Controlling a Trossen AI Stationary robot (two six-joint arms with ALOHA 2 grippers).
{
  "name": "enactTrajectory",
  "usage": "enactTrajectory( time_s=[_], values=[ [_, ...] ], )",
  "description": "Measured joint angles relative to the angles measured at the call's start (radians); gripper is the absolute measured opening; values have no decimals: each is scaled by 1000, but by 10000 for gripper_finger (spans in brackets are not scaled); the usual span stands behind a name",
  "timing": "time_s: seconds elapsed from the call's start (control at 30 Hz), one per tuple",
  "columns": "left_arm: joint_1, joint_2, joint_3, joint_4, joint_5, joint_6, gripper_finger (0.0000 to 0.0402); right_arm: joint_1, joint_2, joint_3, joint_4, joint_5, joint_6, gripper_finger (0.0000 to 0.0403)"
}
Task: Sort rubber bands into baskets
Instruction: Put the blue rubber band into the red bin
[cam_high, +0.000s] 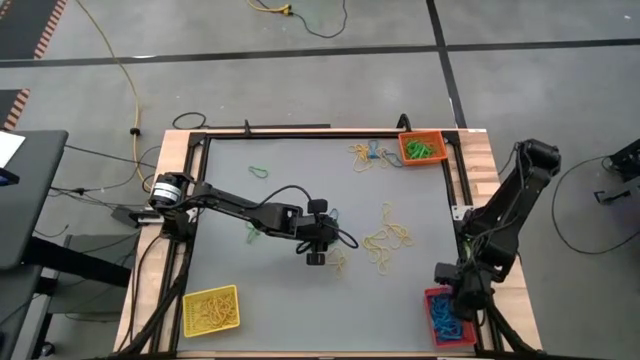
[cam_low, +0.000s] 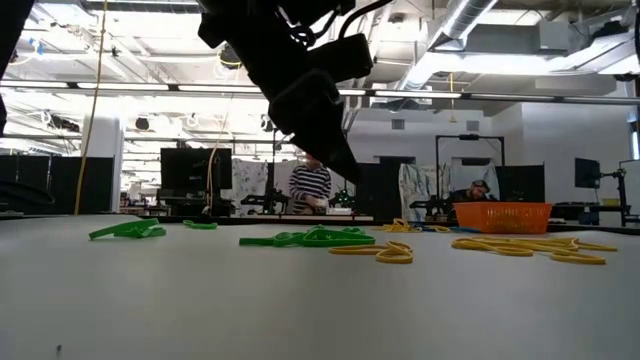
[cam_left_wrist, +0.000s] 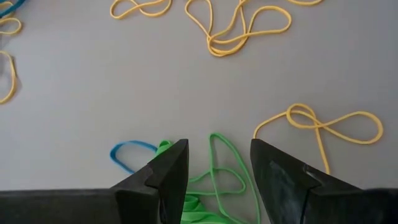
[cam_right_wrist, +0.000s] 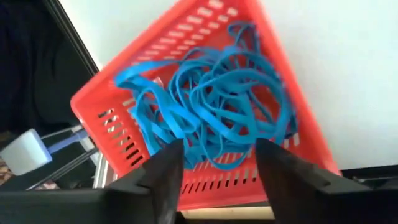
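Observation:
My left gripper (cam_high: 318, 245) hangs open over the middle of the table, above a clump of green rubber bands (cam_left_wrist: 214, 135) that shows between its fingers (cam_left_wrist: 217, 146). In the low view it (cam_low: 340, 165) is clear of the green bands (cam_low: 310, 238). A blue band (cam_left_wrist: 127, 146) lies beside them, and yellow bands (cam_left_wrist: 239, 28) lie farther off. My right gripper (cam_right_wrist: 219, 146) stands open above the red basket (cam_right_wrist: 93, 106) at the near right corner (cam_high: 438, 298). A heap of blue rubber bands (cam_right_wrist: 211, 106) lies in that basket.
The orange basket (cam_high: 422, 148) with green bands stands at the far right corner, the yellow basket (cam_high: 210, 310) with yellow bands at the near left. Loose yellow bands (cam_high: 388, 240) lie right of centre, mixed bands (cam_high: 365, 155) beside the orange basket, and one green band (cam_high: 260, 170) at far left.

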Motion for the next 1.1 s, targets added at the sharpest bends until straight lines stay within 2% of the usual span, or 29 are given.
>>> enactTrajectory(
  time_s=[0.1,0.47,0.73,0.9,1.1],
  values=[
    [0,0,0,0,0,15,163,-21,-41,0,-25,29,-25,248],
    [30,0,0,-1,-1,37,163,-122,-156,0,-120,133,-192,249],
    [63,0,0,-2,-1,50,163,-221,-174,0,-147,207,-373,249],
    [84,0,0,0,-2,77,163,-288,-173,0,-146,297,-488,249],
    [111,-1,0,35,-104,115,163,-366,-173,0,-143,420,-611,249]
  ],
)
